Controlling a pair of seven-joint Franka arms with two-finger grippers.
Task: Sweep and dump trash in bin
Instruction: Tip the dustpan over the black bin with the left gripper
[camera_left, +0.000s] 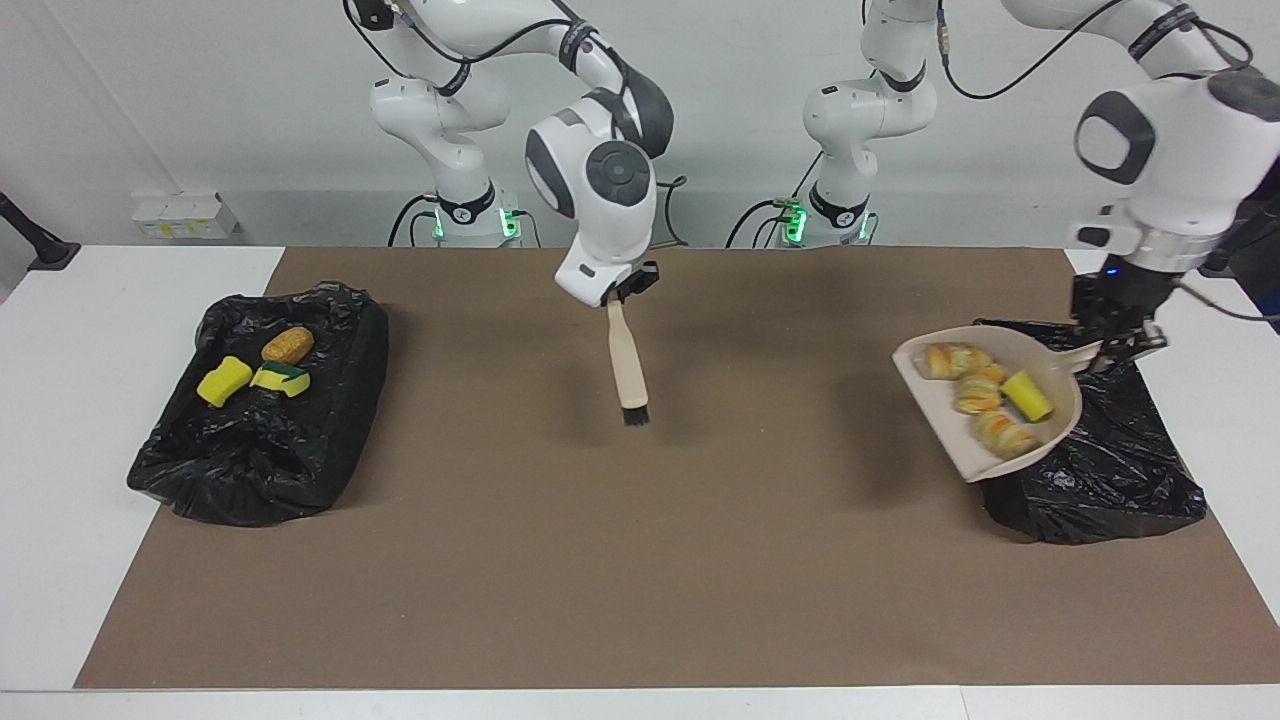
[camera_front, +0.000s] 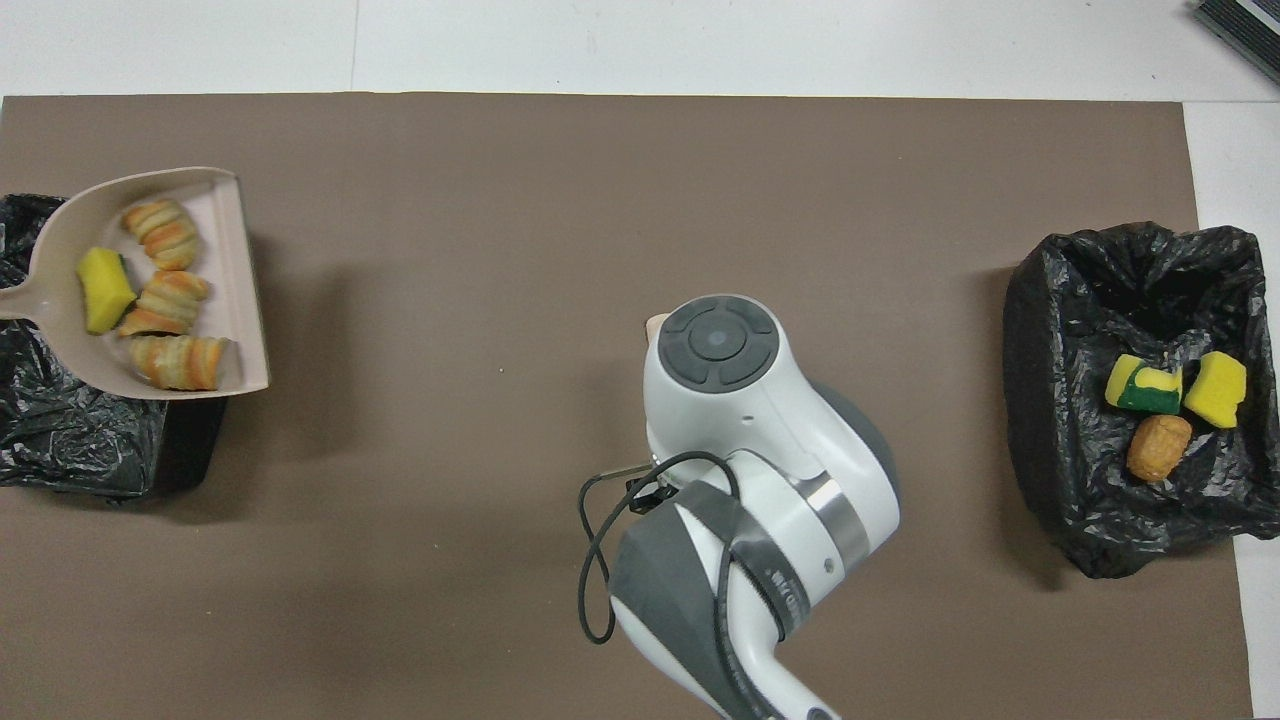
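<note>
My left gripper (camera_left: 1113, 340) is shut on the handle of the beige dustpan (camera_left: 942, 412) and holds it in the air over the edge of the black-lined bin (camera_left: 1100, 475) at the left arm's end. In the pan lie three bread-like lumps (camera_left: 978, 392) and a yellow sponge chunk (camera_left: 1028, 395). The overhead view shows the pan (camera_front: 238, 300) with this trash (camera_front: 165, 305), its handle running out of view. My right gripper (camera_left: 625, 292) is shut on the beige brush (camera_left: 630, 365), held bristles down above the middle of the mat.
A second black-lined bin (camera_left: 260, 450) stands at the right arm's end with two yellow sponges (camera_left: 224, 380) and a tan lump (camera_left: 287, 345) in it; it also shows in the overhead view (camera_front: 1060, 330). In the overhead view my right arm hides most of the brush.
</note>
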